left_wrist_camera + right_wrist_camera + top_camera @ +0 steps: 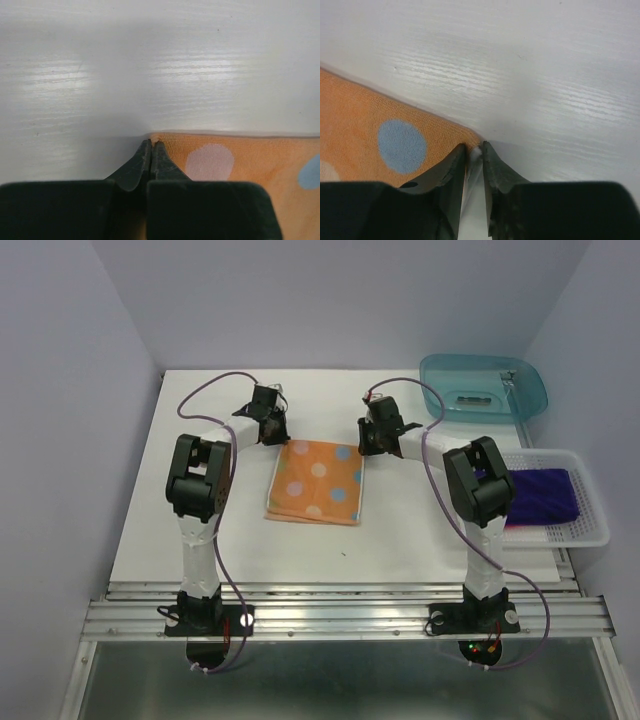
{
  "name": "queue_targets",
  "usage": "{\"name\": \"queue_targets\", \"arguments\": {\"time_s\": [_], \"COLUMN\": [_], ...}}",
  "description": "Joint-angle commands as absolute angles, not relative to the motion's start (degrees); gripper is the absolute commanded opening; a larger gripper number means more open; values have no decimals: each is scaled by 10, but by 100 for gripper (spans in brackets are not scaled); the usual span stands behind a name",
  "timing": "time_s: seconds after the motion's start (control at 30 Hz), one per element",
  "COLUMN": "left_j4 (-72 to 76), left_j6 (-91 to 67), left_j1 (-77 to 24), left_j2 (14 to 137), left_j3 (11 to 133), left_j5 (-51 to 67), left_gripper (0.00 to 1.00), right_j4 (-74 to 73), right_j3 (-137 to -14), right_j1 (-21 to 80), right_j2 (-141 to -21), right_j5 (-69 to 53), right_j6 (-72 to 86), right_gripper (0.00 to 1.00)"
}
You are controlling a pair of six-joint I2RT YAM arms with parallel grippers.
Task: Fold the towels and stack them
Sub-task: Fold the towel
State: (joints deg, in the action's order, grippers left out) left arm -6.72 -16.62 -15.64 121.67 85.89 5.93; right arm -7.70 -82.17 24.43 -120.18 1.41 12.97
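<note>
One orange towel (315,482) with pale blue and white dots lies flat in the middle of the white counter (400,540), between the two arms, which both reach to its far edge. The left fingers (134,170) are down at the far-left corner, pressed together with no gap and the very tip of the corner nipped between them. One finger lies over bare counter, the other over the cloth just beside a white dot. The right fingers (445,172) are down at the far-right corner, narrow but not closed. A thin slit shows between them, and the corner's point lies between the fingertips, with cloth showing inside the slit. A blue dot lies near the finger on the cloth side. At the counter's right edge a white basket (595,510) holds a dark purple towel (540,495), lying flat in it. Behind the basket, at the far right corner, stands a clear teal bin (440,400).
</note>
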Motion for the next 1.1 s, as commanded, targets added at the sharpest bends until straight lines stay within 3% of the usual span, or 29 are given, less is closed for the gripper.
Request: {"name": "queue_targets", "arguments": {"time_s": [0.0,0.13,0.8,1.07], "left_j4": [-70,-53,111,173], "left_j6": [-163,-163,-205,-243], "left_j1": [-153,-153,-154,-155], "left_j2": [1223,1202,951,863], "left_j3": [875,853,589,460], "left_j5": [55,52,80,92], "left_gripper": [0,0,0,0], "right_j4": [-59,-58,-6,19], "right_j3": [-842,-837,-668,-584], "right_j1": [242,242,263,297], "right_j2": [-1221,-1212,-1002,-916], "right_j5": [-18,-39,-155,-140], "right_j6": [99,63,54,81], "right_gripper": [19,1,1,1]}}
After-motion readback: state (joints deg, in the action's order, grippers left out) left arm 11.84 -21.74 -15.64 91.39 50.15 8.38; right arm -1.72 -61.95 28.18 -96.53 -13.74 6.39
